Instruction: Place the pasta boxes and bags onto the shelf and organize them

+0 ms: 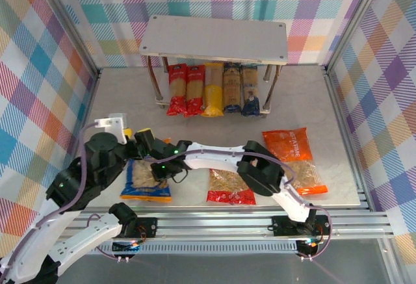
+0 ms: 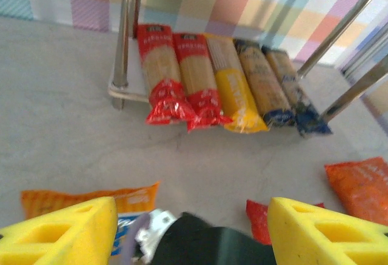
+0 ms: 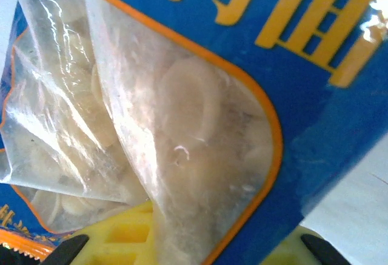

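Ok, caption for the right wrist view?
Right claw grips a fold of the blue-and-orange bag at its clear window.

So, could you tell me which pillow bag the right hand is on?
The blue-and-orange bag, leftmost in the near row; the right hand pinches its clear window. The red bag and orange bag lie untouched.

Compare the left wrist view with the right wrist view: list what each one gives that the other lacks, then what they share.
Left wrist's own: the shelf with five spaghetti packs side by side on its lower board, the red bag, the orange bag, and the open left gripper. Right wrist's own: the right gripper pinching a fold of clear film, round pasta behind it. Shared: the blue-and-orange bag.
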